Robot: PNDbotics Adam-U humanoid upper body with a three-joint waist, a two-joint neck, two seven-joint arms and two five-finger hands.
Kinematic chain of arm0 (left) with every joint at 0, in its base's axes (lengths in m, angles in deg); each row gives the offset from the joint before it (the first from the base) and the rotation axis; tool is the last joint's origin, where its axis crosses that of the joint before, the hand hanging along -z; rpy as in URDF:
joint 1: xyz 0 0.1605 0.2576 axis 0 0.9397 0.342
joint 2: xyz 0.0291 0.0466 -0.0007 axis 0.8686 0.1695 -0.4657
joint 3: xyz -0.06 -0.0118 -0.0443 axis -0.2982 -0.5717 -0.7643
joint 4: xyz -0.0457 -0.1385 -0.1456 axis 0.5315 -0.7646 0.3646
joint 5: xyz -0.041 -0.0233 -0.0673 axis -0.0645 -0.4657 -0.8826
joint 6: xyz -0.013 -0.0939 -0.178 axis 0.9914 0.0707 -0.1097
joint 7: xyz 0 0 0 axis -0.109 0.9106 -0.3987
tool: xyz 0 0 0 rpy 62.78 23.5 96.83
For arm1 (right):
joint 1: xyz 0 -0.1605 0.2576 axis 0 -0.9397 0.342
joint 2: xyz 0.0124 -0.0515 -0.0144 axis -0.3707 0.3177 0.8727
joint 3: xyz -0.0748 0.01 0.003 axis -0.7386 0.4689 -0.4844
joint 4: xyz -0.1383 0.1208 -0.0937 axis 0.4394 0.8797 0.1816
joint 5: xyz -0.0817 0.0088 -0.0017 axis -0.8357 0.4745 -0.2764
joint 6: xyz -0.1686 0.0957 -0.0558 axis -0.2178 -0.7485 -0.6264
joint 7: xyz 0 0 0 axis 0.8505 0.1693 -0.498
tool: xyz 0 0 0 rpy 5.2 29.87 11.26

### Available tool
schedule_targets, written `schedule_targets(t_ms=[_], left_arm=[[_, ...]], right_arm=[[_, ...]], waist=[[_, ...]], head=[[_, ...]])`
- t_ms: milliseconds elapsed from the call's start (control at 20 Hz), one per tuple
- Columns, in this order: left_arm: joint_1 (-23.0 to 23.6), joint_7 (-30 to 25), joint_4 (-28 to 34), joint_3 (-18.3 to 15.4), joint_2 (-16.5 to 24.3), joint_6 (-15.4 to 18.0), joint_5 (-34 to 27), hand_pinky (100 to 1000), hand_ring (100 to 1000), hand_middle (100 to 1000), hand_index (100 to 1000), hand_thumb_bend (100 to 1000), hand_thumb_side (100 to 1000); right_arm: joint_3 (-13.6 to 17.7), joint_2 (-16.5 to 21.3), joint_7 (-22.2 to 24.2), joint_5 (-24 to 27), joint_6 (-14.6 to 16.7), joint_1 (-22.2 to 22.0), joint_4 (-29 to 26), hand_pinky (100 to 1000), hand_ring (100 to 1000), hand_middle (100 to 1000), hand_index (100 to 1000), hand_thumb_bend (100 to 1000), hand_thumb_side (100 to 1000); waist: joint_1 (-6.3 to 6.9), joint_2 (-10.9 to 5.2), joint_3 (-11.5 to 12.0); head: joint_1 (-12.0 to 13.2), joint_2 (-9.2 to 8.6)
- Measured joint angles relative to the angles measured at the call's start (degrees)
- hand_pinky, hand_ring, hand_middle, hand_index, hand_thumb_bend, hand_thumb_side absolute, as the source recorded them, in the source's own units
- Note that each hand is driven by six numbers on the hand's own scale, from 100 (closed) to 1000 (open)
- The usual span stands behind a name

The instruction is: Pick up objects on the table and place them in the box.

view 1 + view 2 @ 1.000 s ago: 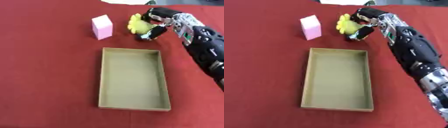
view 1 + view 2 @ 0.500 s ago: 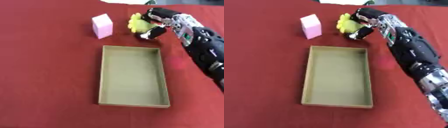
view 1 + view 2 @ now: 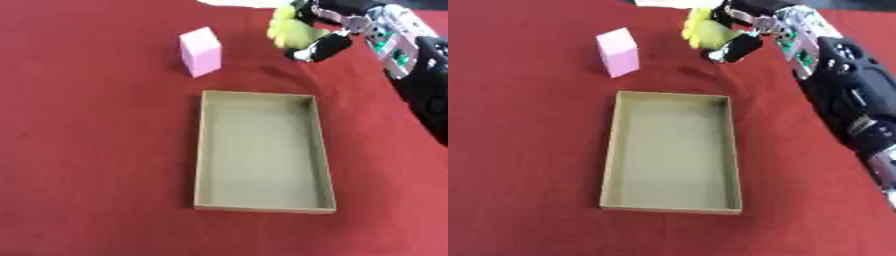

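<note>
Box point(image 3: 262, 152) first — a shallow cardboard tray, open and bare inside, lying near the middle of the red surface point(image 3: 87, 165) with its long sides running toward the near edge. Off its far-left corner, well apart from it, a pink block point(image 3: 200, 51) stands upright on the cloth, untouched. Further right, close to the far edge, the right hand point(image 3: 744, 31) has its fingers and thumb curled round a soft yellow object point(image 3: 703, 31); from where I stand I cannot tell what the object is, only that it is yellow and lumpy. It seems clear of the cloth, though I would not swear to that. The black and silver arm runs off toward the right edge. The left hand is nowhere to be seen.

I'd judge this as the carry: the yellow object has to travel toward the near side and down into the box. The risk is that only part of it sits inside the fingers — it could slip out on the way and land on the surface short of the far wall. A low carry could also catch that wall and shove the light box askew.
</note>
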Motion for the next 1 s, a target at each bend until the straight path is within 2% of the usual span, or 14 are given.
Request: schedule_targets(t_ms=[50,100,150,350,450,650,1000], left_arm=[[0.0,-0.03,0.0,0.0,0.0,-0.02,0.0,689,676,602,793,440,732],[0.0,-0.05,0.0,0.0,0.0,-0.03,0.01,689,676,602,793,442,731],[0.0,-0.07,0.0,0.0,0.01,-0.03,0.02,689,676,602,793,436,726],[0.0,-0.16,0.0,-0.01,0.06,0.03,0.15,689,676,602,793,436,726],[-0.01,-0.19,0.0,-0.01,0.07,0.05,0.19,689,676,602,793,437,725],[-0.02,-0.28,0.0,-0.01,0.36,0.14,0.2,689,676,602,793,438,725],[-0.04,-0.42,0.0,0.0,0.51,0.09,0.2,689,676,602,793,438,725]], right_arm=[[0.0,0.2,0.26,0.54,-0.26,-0.01,-0.69,716,610,478,718,336,540],[-0.01,0.46,0.51,1.18,-0.51,-0.09,-1.46,715,607,475,716,398,630],[-0.03,0.79,0.73,1.83,-0.71,-0.29,-2.34,715,605,474,714,325,542],[-1.64,2.66,1.32,4.86,-0.16,-0.97,-7.24,718,607,476,714,319,535],[-3.15,4.35,1.95,6.99,-0.2,-2.07,-12.37,718,609,479,714,325,536],[-6.74,7.32,4.87,11.05,-2.7,-3.95,-23.38,715,609,483,713,323,545],[-12.04,9.11,9.03,16.68,-6.73,-6.33,-37.25,715,606,481,713,305,549]], waist=[[0.05,-0.03,-0.14],[0.13,-0.06,-0.22],[0.25,-0.08,-0.23],[0.29,-0.14,-0.45],[0.29,-0.17,-0.66],[0.29,-0.26,-0.69],[0.3,-0.75,-1.07]], head=[[0.0,0.01],[-0.01,0.02],[-0.01,0.04],[-0.01,0.11],[-0.01,0.12],[-0.01,0.13],[0.38,0.14]])
